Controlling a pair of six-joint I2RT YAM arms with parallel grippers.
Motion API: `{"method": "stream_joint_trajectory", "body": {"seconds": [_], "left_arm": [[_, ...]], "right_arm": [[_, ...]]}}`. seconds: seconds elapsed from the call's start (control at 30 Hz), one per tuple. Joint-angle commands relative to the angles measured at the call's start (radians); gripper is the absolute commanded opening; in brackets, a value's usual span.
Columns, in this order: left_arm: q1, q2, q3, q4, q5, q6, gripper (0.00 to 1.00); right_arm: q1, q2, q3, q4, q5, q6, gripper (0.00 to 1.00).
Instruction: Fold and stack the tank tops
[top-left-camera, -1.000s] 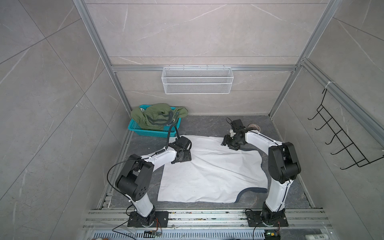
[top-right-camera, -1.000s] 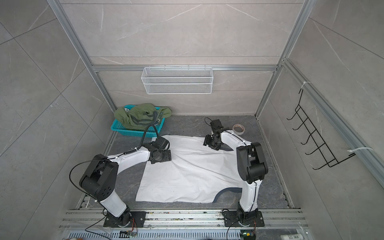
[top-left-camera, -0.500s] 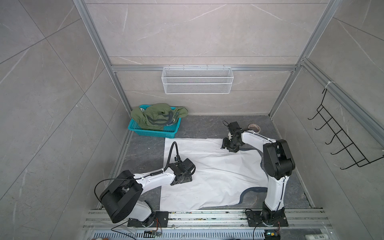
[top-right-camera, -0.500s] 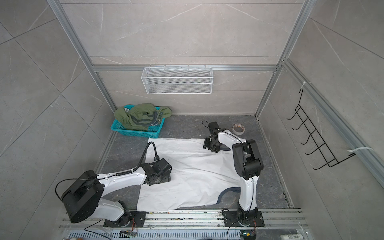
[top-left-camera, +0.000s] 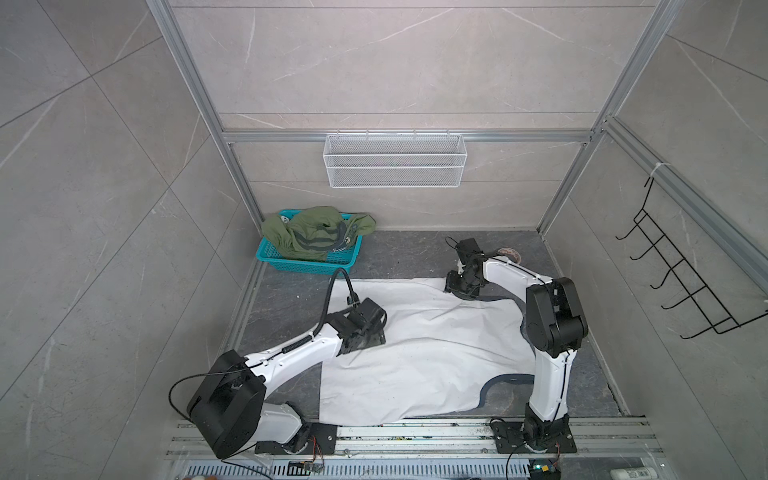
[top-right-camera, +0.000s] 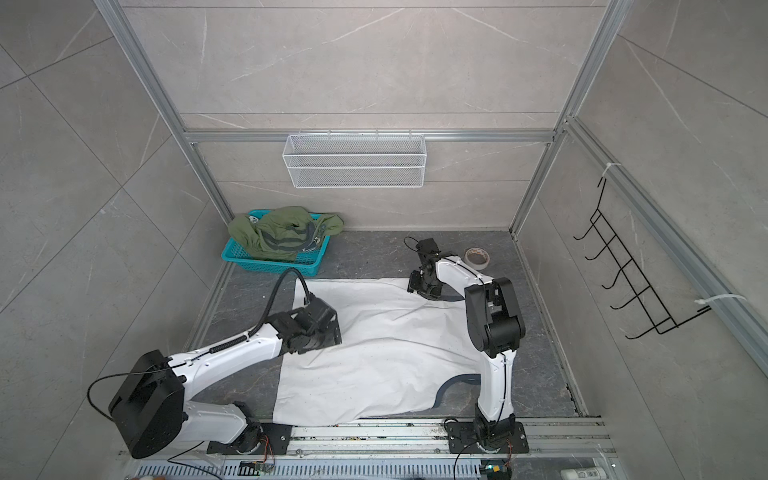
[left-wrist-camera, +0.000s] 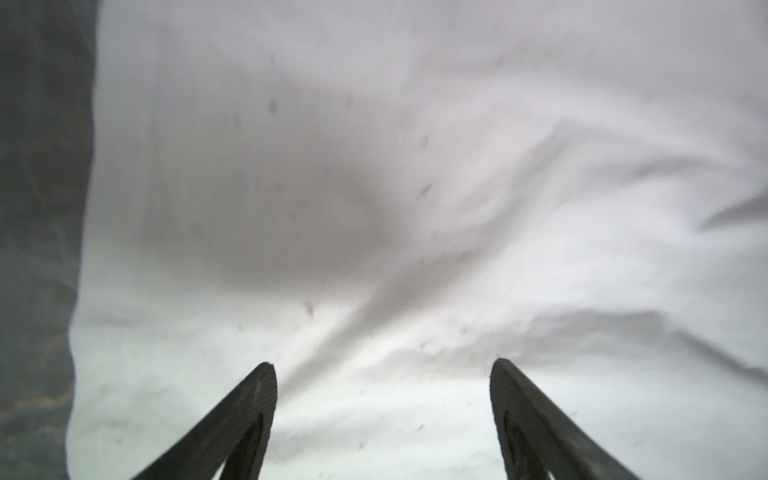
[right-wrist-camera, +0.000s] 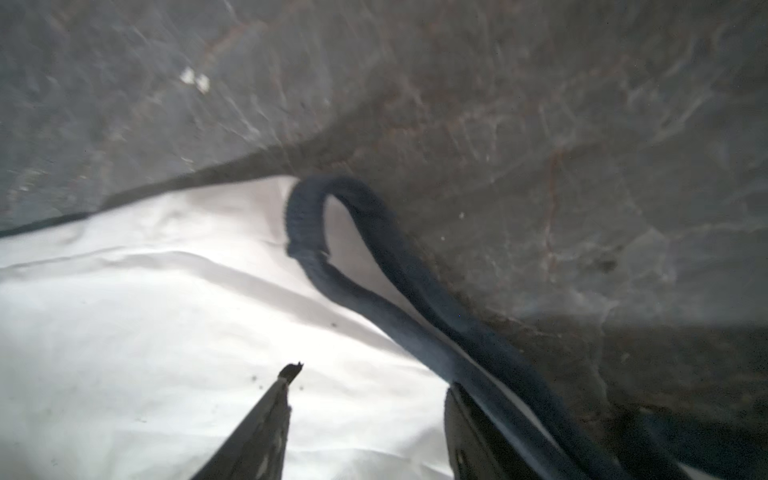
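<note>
While the white tank top (top-left-camera: 436, 353) lies spread on the dark table (top-left-camera: 291, 299), partly hidden under the left arm, the olive tank top (top-left-camera: 311, 235) sits bunched in the teal basket (top-left-camera: 307, 264). The left gripper (left-wrist-camera: 383, 363) is over white cloth, jaws wide, holding nothing. The right gripper (right-wrist-camera: 370, 378) has its jaws apart at the navy trim (right-wrist-camera: 374, 299); blur hides any contact.

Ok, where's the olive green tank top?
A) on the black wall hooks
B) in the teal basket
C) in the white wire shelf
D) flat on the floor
B: the olive green tank top lies heaped in the teal basket, draping over its rim.
</note>
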Motion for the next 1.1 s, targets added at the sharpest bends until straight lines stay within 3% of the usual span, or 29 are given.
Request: {"method": "stream_joint_trajectory", "body": {"seconds": [0.0, 0.13, 0.23, 0.5, 0.6, 0.9, 1.07], "left_arm": [[0.152, -0.016, 0.072, 0.045, 0.04, 0.156, 0.83], [0.36, 0.017, -0.021, 0.393, 0.258, 0.189, 0.82], [0.468, 0.105, -0.023, 0.523, 0.339, 0.186, 0.79], [0.66, 0.318, -0.04, 0.829, 0.502, 0.179, 0.71], [0.678, 0.394, -0.012, 0.865, 0.526, 0.175, 0.64], [0.682, 0.52, 0.059, 0.86, 0.526, 0.166, 0.59], [0.683, 0.569, 0.093, 0.86, 0.523, 0.162, 0.51]], "right_arm": [[-0.003, 0.0, 0.066, -0.014, -0.01, -0.029, 0.61], [-0.002, 0.045, 0.127, 0.007, -0.038, -0.028, 0.61], [-0.002, 0.075, 0.158, 0.033, -0.069, -0.023, 0.6], [-0.017, 0.133, 0.188, 0.114, -0.153, -0.014, 0.6], [-0.023, 0.151, 0.189, 0.141, -0.176, 0.007, 0.6], [-0.024, 0.186, 0.196, 0.139, -0.168, 0.011, 0.6], [-0.024, 0.196, 0.186, 0.142, -0.165, 0.011, 0.59]]}}
